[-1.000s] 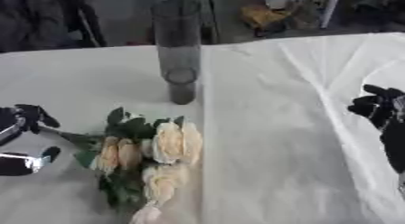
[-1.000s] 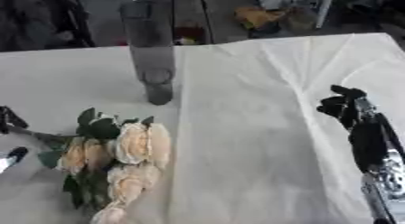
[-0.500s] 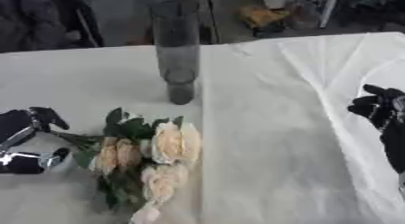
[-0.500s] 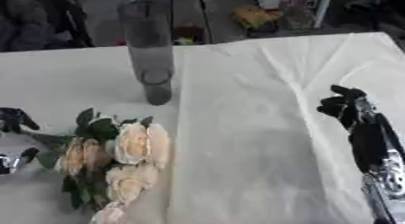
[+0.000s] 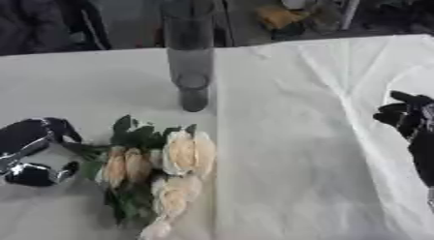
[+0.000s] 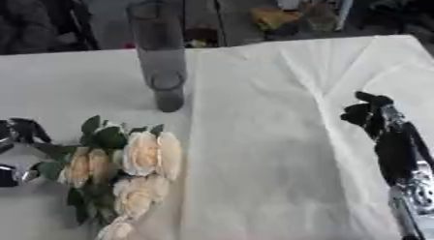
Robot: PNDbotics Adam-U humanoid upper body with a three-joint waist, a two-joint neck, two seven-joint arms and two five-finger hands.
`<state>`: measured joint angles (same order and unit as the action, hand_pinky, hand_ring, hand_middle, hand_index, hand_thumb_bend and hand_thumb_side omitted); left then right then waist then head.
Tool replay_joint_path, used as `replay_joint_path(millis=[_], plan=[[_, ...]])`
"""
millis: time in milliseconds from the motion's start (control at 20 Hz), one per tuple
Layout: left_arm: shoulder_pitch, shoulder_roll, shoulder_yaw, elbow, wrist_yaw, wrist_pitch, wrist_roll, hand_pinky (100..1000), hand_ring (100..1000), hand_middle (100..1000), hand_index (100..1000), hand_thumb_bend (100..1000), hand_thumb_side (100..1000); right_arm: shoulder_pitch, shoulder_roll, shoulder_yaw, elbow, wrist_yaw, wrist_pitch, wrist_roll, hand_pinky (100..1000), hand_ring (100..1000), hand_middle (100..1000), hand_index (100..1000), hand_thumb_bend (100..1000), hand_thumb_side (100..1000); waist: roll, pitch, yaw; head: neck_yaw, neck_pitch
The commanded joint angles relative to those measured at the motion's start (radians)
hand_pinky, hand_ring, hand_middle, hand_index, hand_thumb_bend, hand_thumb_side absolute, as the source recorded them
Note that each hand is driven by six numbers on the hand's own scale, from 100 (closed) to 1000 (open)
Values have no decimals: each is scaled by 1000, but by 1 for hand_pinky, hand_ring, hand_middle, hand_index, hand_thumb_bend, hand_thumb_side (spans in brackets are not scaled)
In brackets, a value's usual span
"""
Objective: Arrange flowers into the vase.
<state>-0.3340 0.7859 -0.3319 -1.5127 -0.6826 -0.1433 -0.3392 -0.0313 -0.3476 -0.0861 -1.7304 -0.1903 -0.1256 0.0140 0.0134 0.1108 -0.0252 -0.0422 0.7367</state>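
A bunch of cream roses (image 5: 161,173) with dark green leaves lies flat on a table (image 5: 288,152) covered in white cloth. The landmark here is a tall, dark, see-through vase (image 5: 190,60) standing upright toward the far side of the table. The roses lie well in front of the vase and slightly to its left, blooms pointing toward the near edge and stems running out to the left. Nothing is in the vase yet.

The robot's left hand (image 5: 34,149), black with silver parts, sits just beside the leafy end of the bunch, in front of the vase and far to its left. Its fingers are open at the stem ends and have not closed on the stems. The right hand (image 6: 371,115) hovers over bare cloth, well to the right of the vase, fingers open and holding nothing.

Judging from this, the step in hand is picking up the flowers. The next move seems to call for securing the stems, lifting the bunch, turning it stems-down, and lowering it into the wide mouth of the vase without tipping it
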Motion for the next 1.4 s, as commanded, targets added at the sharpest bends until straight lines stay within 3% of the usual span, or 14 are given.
replay_joint_path(millis=[50,800,1400], plan=[[-25,18,3,2,-11,-7,-21,669,679,713,763,302,252,-10,-16,-4,-11,1,-1,3,820,664,617,848,100,1000,0,-8,-1,4,-5],[-84,-41,-4,50,-165,-16,29,700,712,728,763,285,274,-10,-14,-3,-11,0,-1,7,820,665,616,849,100,1000,-2,-6,-5,8,-9],[-116,-89,-4,107,-229,-30,43,718,723,735,767,287,283,-12,-11,-2,-11,0,-2,10,820,666,616,850,100,1000,-6,-3,-7,10,-11]])
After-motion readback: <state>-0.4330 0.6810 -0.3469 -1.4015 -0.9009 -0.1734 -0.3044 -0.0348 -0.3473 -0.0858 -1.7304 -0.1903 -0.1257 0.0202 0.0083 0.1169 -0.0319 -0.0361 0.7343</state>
